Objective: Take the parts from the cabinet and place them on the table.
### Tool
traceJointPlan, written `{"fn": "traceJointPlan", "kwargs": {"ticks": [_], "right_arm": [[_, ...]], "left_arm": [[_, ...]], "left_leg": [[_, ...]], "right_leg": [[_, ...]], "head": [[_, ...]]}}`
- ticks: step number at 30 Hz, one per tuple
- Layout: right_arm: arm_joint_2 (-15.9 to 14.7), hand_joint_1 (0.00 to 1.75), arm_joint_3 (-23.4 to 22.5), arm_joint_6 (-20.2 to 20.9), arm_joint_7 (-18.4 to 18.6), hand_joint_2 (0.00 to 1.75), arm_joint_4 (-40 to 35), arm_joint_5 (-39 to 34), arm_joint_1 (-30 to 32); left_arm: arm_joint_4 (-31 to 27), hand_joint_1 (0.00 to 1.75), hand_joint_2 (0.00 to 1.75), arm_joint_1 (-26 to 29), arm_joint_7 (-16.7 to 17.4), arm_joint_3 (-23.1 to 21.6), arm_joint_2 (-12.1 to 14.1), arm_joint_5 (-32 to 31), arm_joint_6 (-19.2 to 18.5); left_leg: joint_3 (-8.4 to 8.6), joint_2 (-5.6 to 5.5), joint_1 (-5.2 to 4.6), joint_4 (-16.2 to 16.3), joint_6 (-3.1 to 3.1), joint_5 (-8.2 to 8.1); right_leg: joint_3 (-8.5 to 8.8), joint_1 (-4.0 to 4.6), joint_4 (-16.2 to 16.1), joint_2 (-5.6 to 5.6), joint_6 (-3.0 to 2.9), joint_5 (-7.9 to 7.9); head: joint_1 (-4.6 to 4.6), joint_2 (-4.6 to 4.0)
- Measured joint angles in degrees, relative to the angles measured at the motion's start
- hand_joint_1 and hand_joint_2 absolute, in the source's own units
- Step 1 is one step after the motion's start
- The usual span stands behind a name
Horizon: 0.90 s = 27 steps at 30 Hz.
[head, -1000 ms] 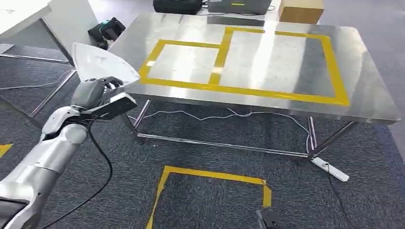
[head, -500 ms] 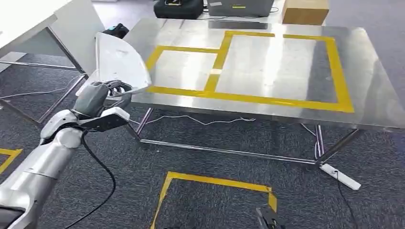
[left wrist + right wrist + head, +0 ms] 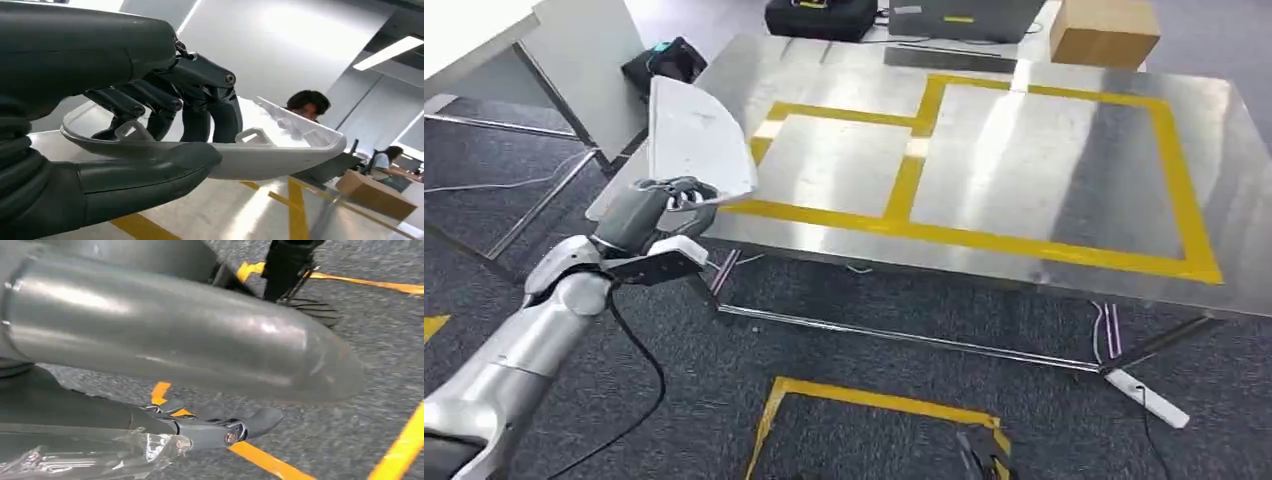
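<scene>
Steel table (image 3: 1024,150) w/ white part (image 3: 696,135) pinched betw. left-hand fingers (image 3: 210,107).

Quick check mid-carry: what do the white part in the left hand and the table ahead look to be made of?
The white part looks like moulded plastic, matte: thin curved shell with small raised tabs inside. The left hand grips its lower edge. The table looks like brushed steel: silver top with streaky glare, marked with yellow tape.

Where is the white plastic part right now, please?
In the head view the white part is held up by the left hand, at the near left corner of the steel table.
</scene>
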Motion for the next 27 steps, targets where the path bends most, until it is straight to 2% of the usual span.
{"fn": "traceJointPlan", "kwargs": {"ticks": [1, 2, 3, 5, 6, 7, 8, 9, 10, 14, 16, 17, 19, 20, 22, 24, 25, 26, 27], "right_arm": [[0.02, 0.0, 0.0, 0.02, 0.04, 0.0, 0.02, 0.04, 0.11], [0.04, 0.0, 0.0, 0.13, 0.04, 0.0, 0.02, 0.11, 0.33], [0.07, 0.0, -0.02, 0.15, 0.04, 0.0, 0.02, 0.15, 0.45], [0.07, 0.0, -0.02, 0.15, 0.0, 0.0, 0.02, 0.17, 0.39], [0.13, 0.0, -0.02, 0.15, 0.0, 0.0, 0.04, 0.17, 0.43], [0.15, 0.0, -0.02, 0.15, 0.0, 0.0, 0.04, 0.17, 0.24], [0.22, 0.0, -0.02, 0.17, 0.06, 0.0, 0.04, 0.22, 0.17], [0.24, 0.0, -0.02, 0.17, 0.07, 0.0, 0.04, 0.31, 0.26], [0.24, 0.0, -0.02, 0.17, 0.07, 0.0, 0.04, 0.33, 0.28], [0.24, 0.0, -0.02, 0.15, 0.07, 0.0, 0.04, 0.39, 0.23], [0.24, 0.0, -0.02, 0.15, 0.06, 0.0, 0.04, 0.41, 0.25], [0.24, 0.0, -0.02, 0.15, 0.04, 0.0, 0.04, 0.41, 0.23], [0.24, 0.0, -0.02, 0.15, 0.04, 0.0, 0.04, 0.41, 0.23], [0.28, 0.0, -0.02, 0.15, 0.07, 0.0, 0.04, 0.48, 0.23], [0.44, 0.0, -0.02, 0.17, 0.07, 0.0, 0.04, 0.57, 0.14], [0.55, 0.0, -0.04, 0.35, 0.07, 0.0, 0.0, 0.7, 0.07], [0.57, 0.0, -0.04, 0.39, 0.09, 0.0, -0.04, 0.81, 0.0], [0.57, 0.0, -0.04, 0.44, 0.07, 0.0, -0.04, 0.83, -0.13], [0.61, 0.0, -0.04, 0.5, 0.09, 0.0, -0.07, 0.85, -0.43]], "left_arm": [[0.0, 1.57, 1.75, 0.23, -0.02, -0.15, -0.2, 0.0, -0.15], [0.0, 1.57, 1.75, 0.31, -0.02, -0.3, -0.41, 0.0, -0.37], [0.0, 1.57, 1.75, 0.25, 0.0, -0.39, -0.7, 0.02, -0.5], [0.0, 1.57, 1.75, -0.21, -0.02, -0.7, -1.27, 0.04, -0.79], [0.0, 1.57, 1.75, -0.53, -0.02, -0.92, -1.51, 0.31, -0.9], [0.0, 1.57, 1.75, -0.77, -0.02, -1.2, -1.79, 0.53, -1.12], [0.0, 1.57, 1.75, -0.83, -0.02, -1.33, -1.97, 0.74, -1.29], [0.0, 1.57, 1.75, -0.81, -0.02, -1.38, -2.14, 1.03, -1.36], [0.0, 1.57, 1.75, -0.84, -0.02, -1.44, -2.25, 1.16, -1.44], [0.0, 1.57, 1.75, -1.16, -0.09, -1.84, -2.95, 1.51, -1.51], [0.0, 1.57, 1.75, -1.21, -0.09, -1.99, -3.13, 1.57, -1.51], [0.0, 1.57, 1.75, -1.21, -0.09, -2.1, -3.19, 1.57, -1.51], [0.0, 1.57, 1.75, -1.21, -0.09, -2.23, -3.21, 1.57, -1.51], [0.0, 1.57, 1.75, -1.22, -0.11, -2.25, -3.19, 1.66, -1.55], [0.0, 1.57, 1.75, -1.4, -0.44, -2.34, -3.3, 1.99, -1.97], [0.0, 1.57, 1.75, -1.44, -0.52, -2.45, -3.67, 2.16, -2.25], [0.0, 1.57, 1.75, -1.48, -0.52, -2.56, -4.11, 2.21, -2.32], [0.0, 1.57, 1.75, -1.55, -0.54, -2.6, -4.33, 2.25, -2.34], [0.0, 1.57, 1.75, -1.64, -0.54, -2.69, -4.7, 2.25, -2.36]], "left_leg": [[0.26, -0.06, -0.03, 0.0, 0.04, -0.26], [0.6, -0.19, -0.04, 0.01, -0.03, -0.48], [1.02, -0.28, -0.04, 0.01, -0.09, -0.69], [2.0, -0.31, -0.01, 0.0, -0.36, -1.12], [1.99, -0.45, -0.25, 0.15, -0.61, -1.24], [1.67, -0.64, -0.43, 0.5, -0.86, -1.37], [1.56, -0.61, -0.5, 0.46, -0.84, -1.31], [1.61, -0.6, -0.53, 0.25, 0.23, -1.14], [1.66, -0.58, -0.53, 0.2, 0.35, -0.96], [2.03, -0.42, -0.47, -0.46, -0.62, -0.65], [2.09, -0.42, -0.46, -0.6, -0.82, -0.56], [2.11, -0.42, -0.43, -0.65, -1.19, -0.58], [1.99, -0.43, -0.46, -0.56, -1.25, -0.78], [2.02, -0.44, -0.57, -0.5, -0.63, -1.27], [2.12, -0.45, -0.77, -0.63, -0.22, -1.53], [3.03, -0.47, -0.63, -2.29, -0.11, -2.47], [4.23, -0.5, -0.25, -2.6, 0.11, -2.32], [4.92, -0.43, -0.2, -2.73, 0.32, -2.55], [5.4, -0.41, -0.22, -2.71, 0.66, -2.8]], "right_leg": [[-2.71, 0.18, 2.38, 0.01, 0.01, 0.52], [-3.97, 0.22, 1.84, 0.02, 0.18, 2.78], [-4.05, 0.19, -0.93, 0.01, 0.29, 6.24], [-1.77, 0.02, -10.74, -0.01, 0.53, 14.16], [-1.52, -0.07, -13.74, -0.01, 0.64, 15.65], [-0.33, -0.09, -15.04, 0.16, 0.2, 14.97], [-0.47, -0.21, -15.23, 0.23, 0.24, 15.41], [-0.52, -0.16, -15.18, 0.28, 0.33, 15.44], [-0.54, -0.1, -15.18, 0.37, 0.23, 15.5], [-0.58, 0.0, -15.16, 0.59, -0.19, 15.61], [-0.59, 0.02, -15.13, 0.58, -0.35, 15.58], [-0.59, 0.03, -15.12, 0.58, -0.36, 15.57], [-0.52, -0.11, -15.29, 0.58, -0.31, 15.54], [-0.49, -0.19, -15.39, 0.53, -0.18, 15.48], [-0.24, -0.37, -15.9, 0.52, 0.09, 15.39], [0.53, -0.28, -15.14, 0.42, 0.8, 16.77], [0.3, -0.18, -15.21, 0.42, 0.98, 16.08], [0.23, -0.19, -14.11, 0.25, 1.04, 15.07], [-1.4, -0.31, -10.99, 0.24, 1.24, 13.44]], "head": [[0.0, -0.02], [-0.02, -0.02], [0.0, -0.02], [0.02, -0.02], [0.09, -0.02], [0.11, -0.02], [-0.15, -0.02], [-0.13, 0.0], [-0.13, -0.02], [-0.17, -0.02], [-0.15, -0.02], [-0.13, 0.0], [-0.13, -0.02], [-0.13, -0.02], [-0.13, -0.02], [-0.04, -0.02], [-0.18, -0.02], [0.11, -0.02], [0.59, -0.02]]}}
